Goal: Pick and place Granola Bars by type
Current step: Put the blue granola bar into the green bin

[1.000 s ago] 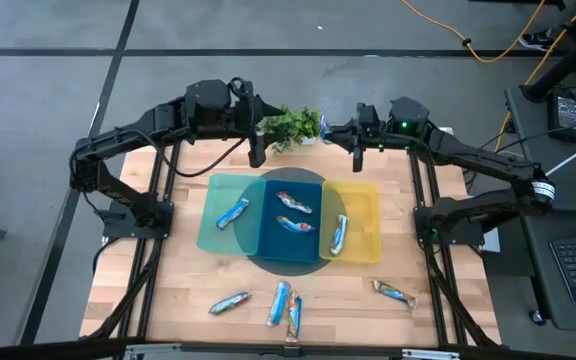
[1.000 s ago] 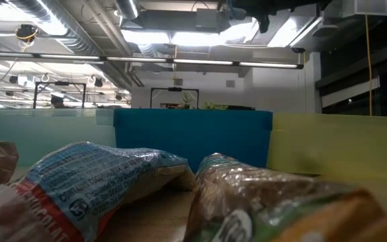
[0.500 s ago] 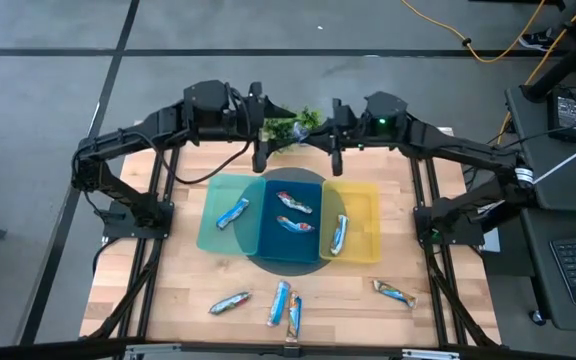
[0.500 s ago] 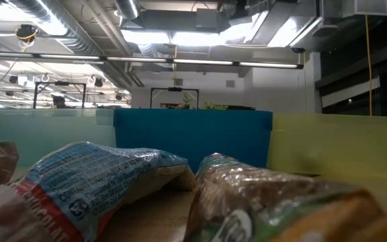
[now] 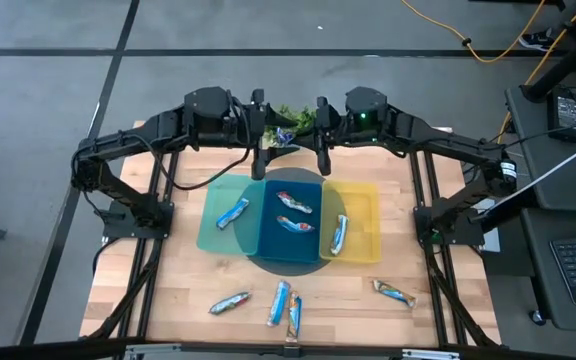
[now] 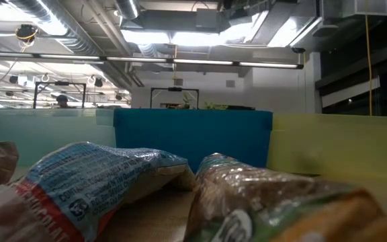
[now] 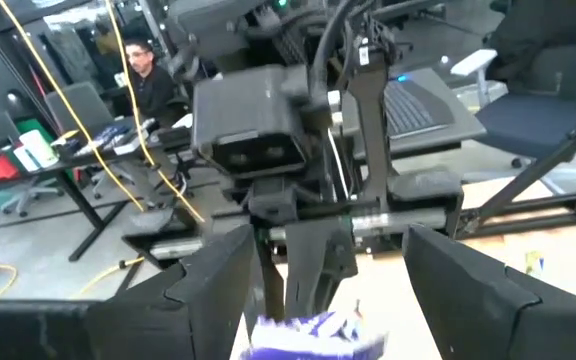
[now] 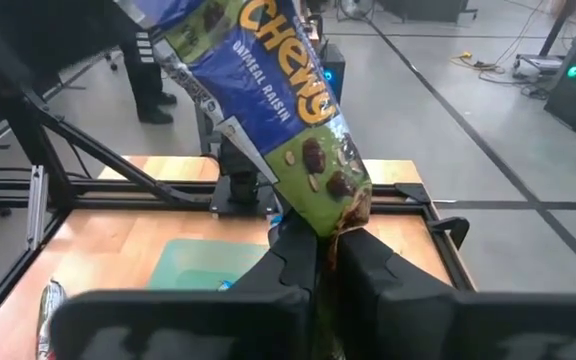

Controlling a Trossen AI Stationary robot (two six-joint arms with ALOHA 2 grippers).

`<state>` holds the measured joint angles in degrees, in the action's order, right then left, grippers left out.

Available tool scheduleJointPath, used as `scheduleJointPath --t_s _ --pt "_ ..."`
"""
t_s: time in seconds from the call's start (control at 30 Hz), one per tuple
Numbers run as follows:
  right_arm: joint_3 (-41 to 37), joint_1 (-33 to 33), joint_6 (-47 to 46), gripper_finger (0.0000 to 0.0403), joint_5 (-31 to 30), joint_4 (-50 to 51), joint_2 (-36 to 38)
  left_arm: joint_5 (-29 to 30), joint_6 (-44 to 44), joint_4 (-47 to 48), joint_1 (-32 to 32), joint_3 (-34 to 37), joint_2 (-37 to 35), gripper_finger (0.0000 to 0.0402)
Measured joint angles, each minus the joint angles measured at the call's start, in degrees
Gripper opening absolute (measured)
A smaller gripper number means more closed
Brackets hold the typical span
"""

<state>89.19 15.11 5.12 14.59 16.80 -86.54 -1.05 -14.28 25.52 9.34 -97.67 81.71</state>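
My right gripper (image 5: 320, 150) hangs over the table's far side, shut on a blue-and-green granola bar (image 8: 268, 90), which shows in the high view as the bar (image 5: 286, 138). My left gripper (image 7: 338, 300) faces it from the table's left, open. Its fingers stand wide on either side of the bar's free end (image 7: 313, 335) without touching it. Several more bars lie flat in the teal tray (image 5: 213, 225), the blue tray (image 5: 268, 240) and the yellow tray (image 5: 363, 205). Other bars rest on the near boards, such as this bar (image 5: 229, 302) and another bar (image 5: 394, 292). My right gripper pinches the bar by its green-brown end (image 8: 343, 215) between the two fingers (image 8: 368, 262). The fingers come from the table's right. The bar is lifted clear, and its blue length reaches away from the fingers toward my left gripper.
A small green plant (image 5: 293, 115) stands at the far edge behind both grippers. The three trays sit side by side mid-table. In the low view two bars (image 6: 93, 188) (image 6: 267, 202) lie close to the camera in front of the tray walls (image 6: 193, 134). A person sits in the room beyond (image 7: 140, 62).
My right gripper has moved toward the table's left, carrying the bar in front of the plant up to my left gripper. The bars in the trays and on the boards have stayed where they were.
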Motion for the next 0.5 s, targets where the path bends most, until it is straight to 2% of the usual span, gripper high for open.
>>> scheduleJointPath --t_s 0.23,0.5 --pt "0.0 0.0 -0.19 0.003 0.03 -0.08 0.0 0.1 0.0 1.73 0.0 0.0 0.0 0.0212" --pt "0.0 0.0 -0.06 0.0025 0.04 -0.07 0.0 0.18 0.01 1.72 0.0 0.0 -0.02 0.0141"
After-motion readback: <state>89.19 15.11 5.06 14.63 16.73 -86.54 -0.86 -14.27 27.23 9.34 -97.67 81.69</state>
